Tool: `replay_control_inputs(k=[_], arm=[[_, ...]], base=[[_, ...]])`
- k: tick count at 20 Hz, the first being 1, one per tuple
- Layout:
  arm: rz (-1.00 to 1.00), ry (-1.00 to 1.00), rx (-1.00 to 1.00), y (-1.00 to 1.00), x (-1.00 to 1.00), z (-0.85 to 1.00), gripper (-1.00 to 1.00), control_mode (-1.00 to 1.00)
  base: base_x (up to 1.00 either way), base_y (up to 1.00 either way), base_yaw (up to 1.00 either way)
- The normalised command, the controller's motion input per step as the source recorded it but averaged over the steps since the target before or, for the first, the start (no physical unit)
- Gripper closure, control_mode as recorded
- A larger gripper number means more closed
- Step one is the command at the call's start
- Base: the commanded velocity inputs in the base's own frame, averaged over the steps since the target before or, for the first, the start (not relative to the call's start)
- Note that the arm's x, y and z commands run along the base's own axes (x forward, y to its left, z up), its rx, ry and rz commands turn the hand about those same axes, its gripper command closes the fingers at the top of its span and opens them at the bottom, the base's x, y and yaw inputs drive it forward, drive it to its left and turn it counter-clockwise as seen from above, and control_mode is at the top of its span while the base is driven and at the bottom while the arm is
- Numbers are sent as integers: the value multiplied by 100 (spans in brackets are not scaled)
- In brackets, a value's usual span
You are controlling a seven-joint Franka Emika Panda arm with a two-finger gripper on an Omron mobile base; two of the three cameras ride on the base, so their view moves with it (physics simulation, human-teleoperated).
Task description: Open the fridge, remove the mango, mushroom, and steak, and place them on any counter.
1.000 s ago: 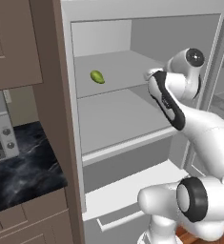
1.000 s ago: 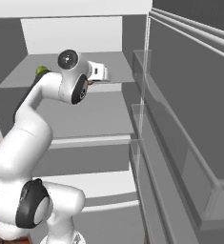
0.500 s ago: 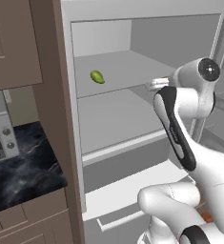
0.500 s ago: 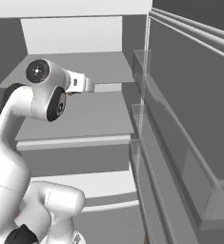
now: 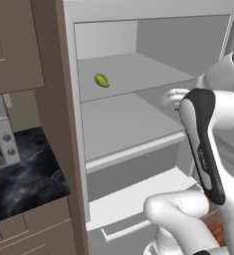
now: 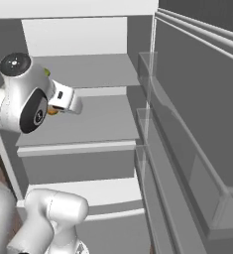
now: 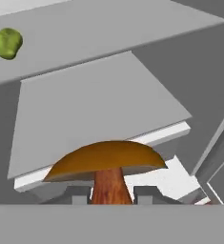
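Looking over the left base view, you find the fridge open and the mango resting on its upper shelf, well apart from the gripper. From the right base view, an orange speck sits at the gripper. Through the hand view, the fingers clamp narrowly on the mushroom stem, cap beyond them. Withdraw level toward the counter; avoid tilting.

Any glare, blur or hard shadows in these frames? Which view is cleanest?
Left base view: flat even light, soft edges, faint sheen on the counter; mango casts almost no shadow. Right base view: the fridge door shelves are see-through, without glare. Hand view: sharpest; the mushroom, held in the gripper, looms large up close.
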Motion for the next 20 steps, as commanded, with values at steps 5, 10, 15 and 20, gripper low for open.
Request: replay_control_inputs(k=[5,10,15,20], arm=[[0,18,1,0,-75,-59,100,100],[0,0,0,0,0,0,100,100],[0,0,0,0,0,0,100,100],[0,0,0,0,0,0,100,100]], base=[[-20,0,0],[-100,12,0],[-77,90,31],[-14,100,77]])
